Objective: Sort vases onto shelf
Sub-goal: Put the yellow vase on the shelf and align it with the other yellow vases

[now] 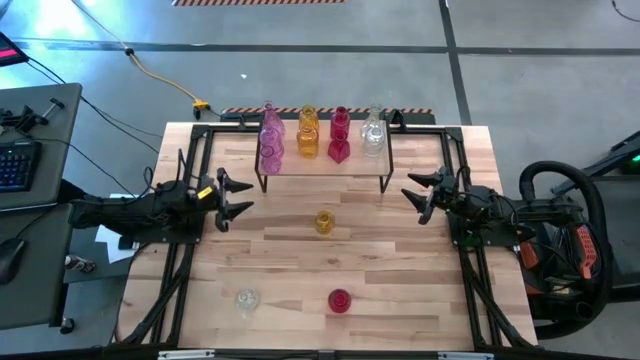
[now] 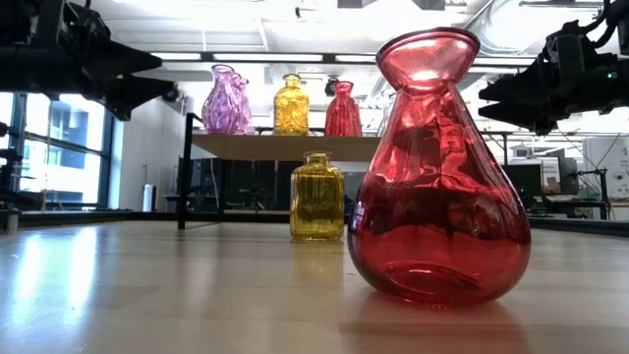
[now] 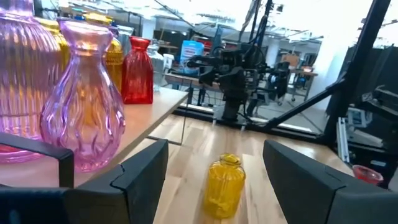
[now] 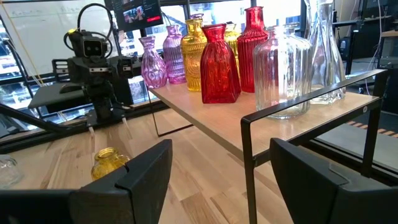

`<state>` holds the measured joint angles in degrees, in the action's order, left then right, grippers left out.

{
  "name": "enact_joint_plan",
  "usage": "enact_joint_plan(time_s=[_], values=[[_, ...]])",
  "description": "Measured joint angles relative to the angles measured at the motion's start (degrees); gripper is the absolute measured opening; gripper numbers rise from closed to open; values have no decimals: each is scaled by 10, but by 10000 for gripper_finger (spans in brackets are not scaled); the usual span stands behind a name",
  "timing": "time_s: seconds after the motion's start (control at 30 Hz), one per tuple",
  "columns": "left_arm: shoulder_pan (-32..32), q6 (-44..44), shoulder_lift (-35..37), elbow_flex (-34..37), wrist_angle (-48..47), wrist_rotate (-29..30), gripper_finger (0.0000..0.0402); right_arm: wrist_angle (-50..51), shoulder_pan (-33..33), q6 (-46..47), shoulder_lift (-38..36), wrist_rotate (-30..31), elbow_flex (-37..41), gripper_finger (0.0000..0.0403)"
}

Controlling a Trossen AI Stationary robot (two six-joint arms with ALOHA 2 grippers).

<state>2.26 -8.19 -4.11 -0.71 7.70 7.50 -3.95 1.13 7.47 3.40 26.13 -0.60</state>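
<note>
— On the shelf, what is being carried?
— Eight vases are being carried there in two rows: two pink vases at the left end, two amber vases next, two red vases after them, and two clear vases at the right end. The rack is being seen at the far edge of the counter, midway between the arms.

— And on the open counter, what is being left loose?
— A small amber vase is standing just in front of the shelf. A red vase and a clear vase are standing near the front edge, well apart from each other.

— How is the left end effector being held?
— It is being held spread, with nothing between its fingers, at the left side of the counter, level with the shelf's front left leg and pointing toward the middle.

— And the right end effector?
— It is also being held spread and empty, opposite the left one, near the shelf's front right leg. No vase is being touched by either arm
</note>
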Motion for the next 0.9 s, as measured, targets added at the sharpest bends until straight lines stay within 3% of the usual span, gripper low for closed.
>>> enact_joint_plan(time_s=[0.23, 0.47, 0.67, 0.9], values=[[0, -20, 0, 0, -5, 16, 255, 0, 0, 0, 0, 0, 0, 254], [0, -33, -3, -35, -7, -24, 255, 0, 0, 0, 0, 0, 0, 254], [0, 8, -70, -144, -59, 5, 255, 0, 0, 0, 0, 0, 0, 254], [0, 50, -243, -317, -133, 19, 255, 0, 0, 0, 0, 0, 0, 254]])
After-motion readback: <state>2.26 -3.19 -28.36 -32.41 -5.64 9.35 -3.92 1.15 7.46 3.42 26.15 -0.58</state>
